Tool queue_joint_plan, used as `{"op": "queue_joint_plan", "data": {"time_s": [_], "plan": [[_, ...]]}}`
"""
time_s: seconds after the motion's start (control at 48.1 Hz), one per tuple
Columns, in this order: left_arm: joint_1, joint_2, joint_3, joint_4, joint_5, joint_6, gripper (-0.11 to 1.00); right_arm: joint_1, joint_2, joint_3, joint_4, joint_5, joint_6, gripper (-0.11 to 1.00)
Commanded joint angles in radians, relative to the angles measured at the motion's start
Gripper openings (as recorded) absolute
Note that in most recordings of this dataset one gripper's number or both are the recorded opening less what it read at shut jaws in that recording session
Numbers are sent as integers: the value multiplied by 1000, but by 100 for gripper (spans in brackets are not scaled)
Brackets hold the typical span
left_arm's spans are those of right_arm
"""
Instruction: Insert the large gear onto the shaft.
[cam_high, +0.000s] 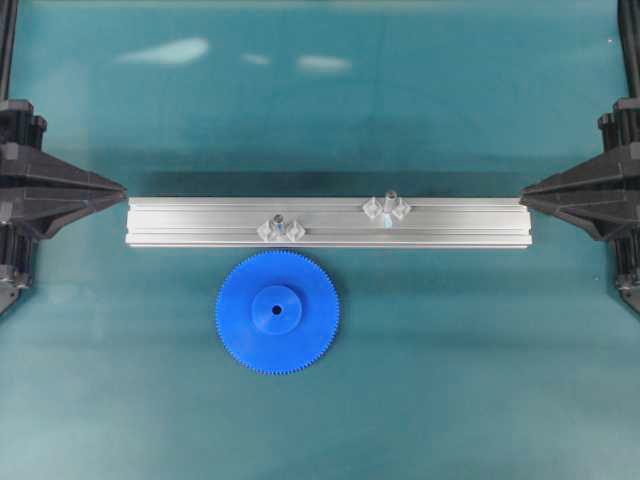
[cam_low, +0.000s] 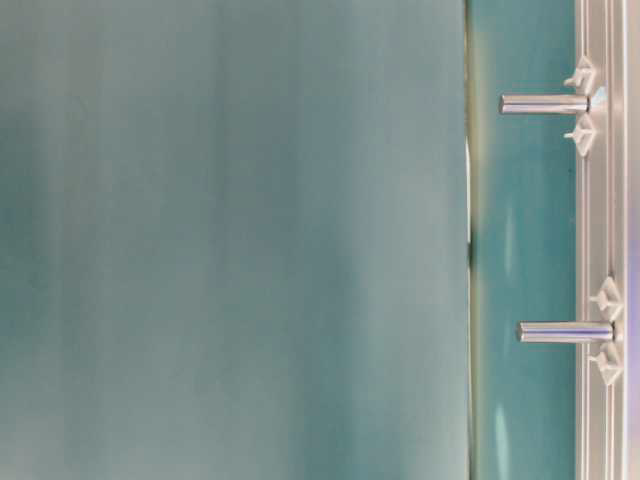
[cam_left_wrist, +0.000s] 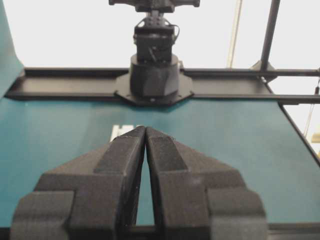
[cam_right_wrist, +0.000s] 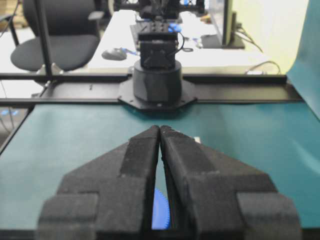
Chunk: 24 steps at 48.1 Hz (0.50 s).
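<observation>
Near the middle of the table (cam_high: 320, 420), just on the near side of the aluminium rail (cam_high: 200, 222), the large gear (cam_high: 277, 312) is seen lying flat, hub and centre hole facing up. It is set right of centre, so the right gripper is judged the nearer tool, though both are well apart from it at the rail's two ends. Each is parked level and pointed inward along the rail. In the wrist views the jaws of the left gripper and of the right gripper (cam_high: 524, 193) are seen pressed together, with nothing between them.

Two upright pins are carried on the rail. The shaft (cam_high: 281, 222) nearest the gear stands just beyond the gear's far rim, between two clear feet; the other pin (cam_high: 390, 201) stands further left. Which of the two is meant cannot be told.

The move is judged to be short: gear lifted, carried a little toward the far edge, hole lined over the vertical pin. Open room is seen round the gear except on the rail side.
</observation>
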Motion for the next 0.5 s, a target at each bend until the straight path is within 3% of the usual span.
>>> {"op": "queue_joint_plan", "data": {"time_s": [0.0, 0.083, 0.146, 0.27, 0.478], "plan": [[-32, -2, -12, 14, -15, -9, 11, -8, 12, -26, 3, -6, 0, 16], [-37, -2, -15, 14, -14, -8, 8, -8, 11, -28, 17, 25, 6, 24], [-38, 3, -21, 14, -15, -6, 2, -8, 9, -32, 18, 57, 18, 18], [-38, 12, -34, 12, -8, -6, 1, -8, 0, -41, 18, 112, 41, 8], [-43, 61, -72, 12, 51, -9, 1, -26, -28, -43, 20, 195, 46, 8]]}}
